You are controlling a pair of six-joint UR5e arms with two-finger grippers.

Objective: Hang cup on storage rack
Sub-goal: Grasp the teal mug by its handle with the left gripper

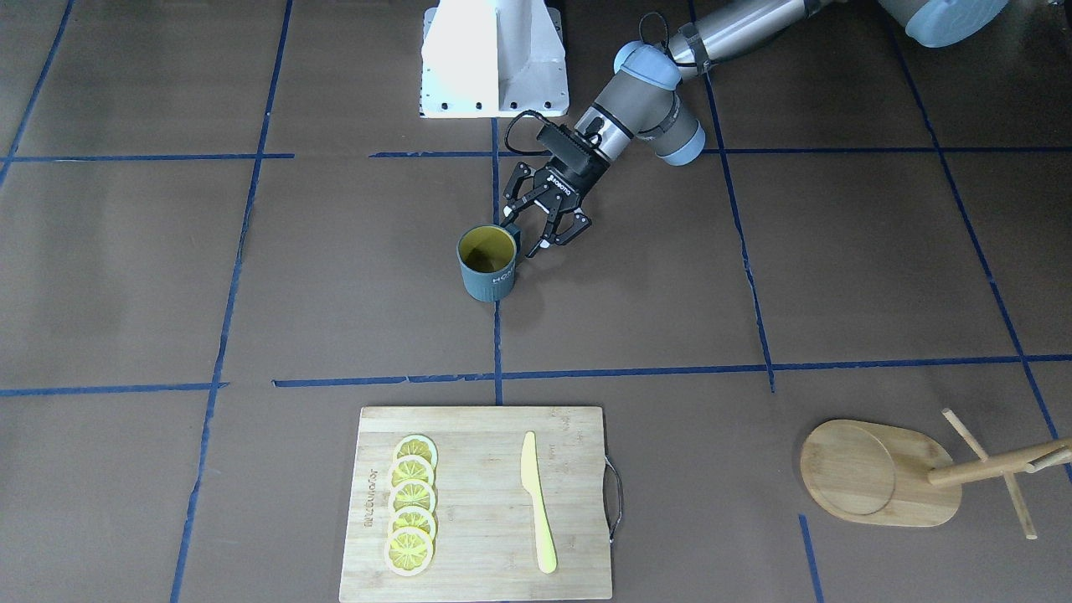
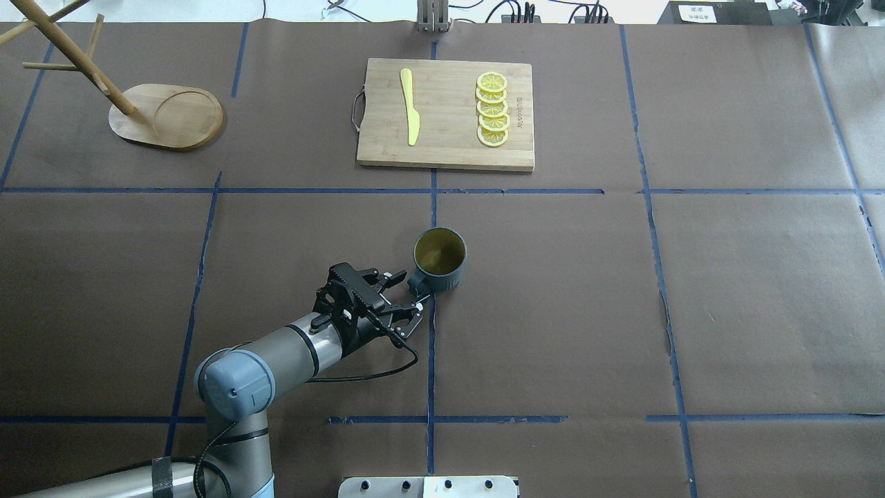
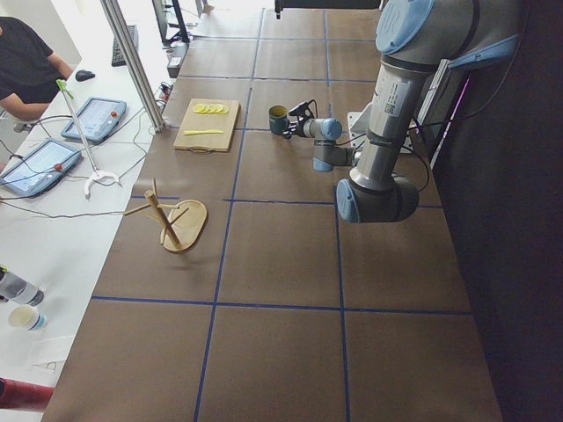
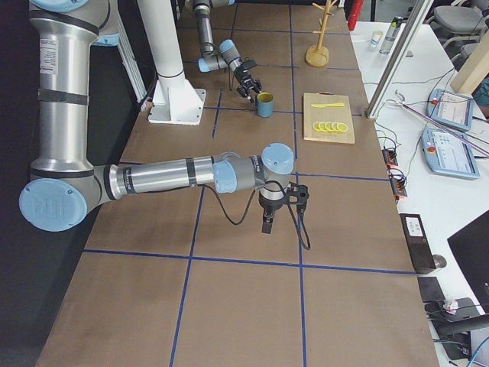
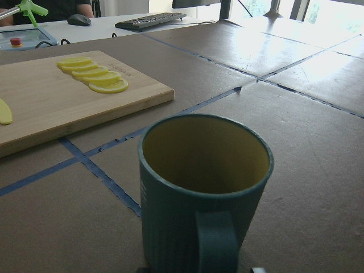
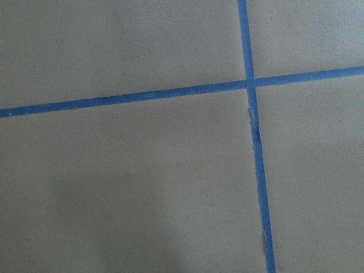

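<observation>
Cup [image 2: 440, 259] stands upright near table centre, long axis vertical, yellow mouth up. Its loop handle points back toward the robot and slightly to its left, at the left gripper [image 2: 409, 292]. The jaws are spread wide, one finger on either side of the handle, with no contact seen. White lettering on the wall facing the operators reads "HOM", rest not legible. Storage rack [image 2: 166, 117] sits at the far left corner, well apart. The print on the cutting board [image 2: 442, 117] is illegible. Right gripper [image 4: 267, 222] points down at the table; its jaws are wide apart.

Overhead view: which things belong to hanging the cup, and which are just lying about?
For the job: cup, storage rack, left gripper, open at the cup's handle.
Lying about: cutting board, yellow knife, lemon slices.
</observation>
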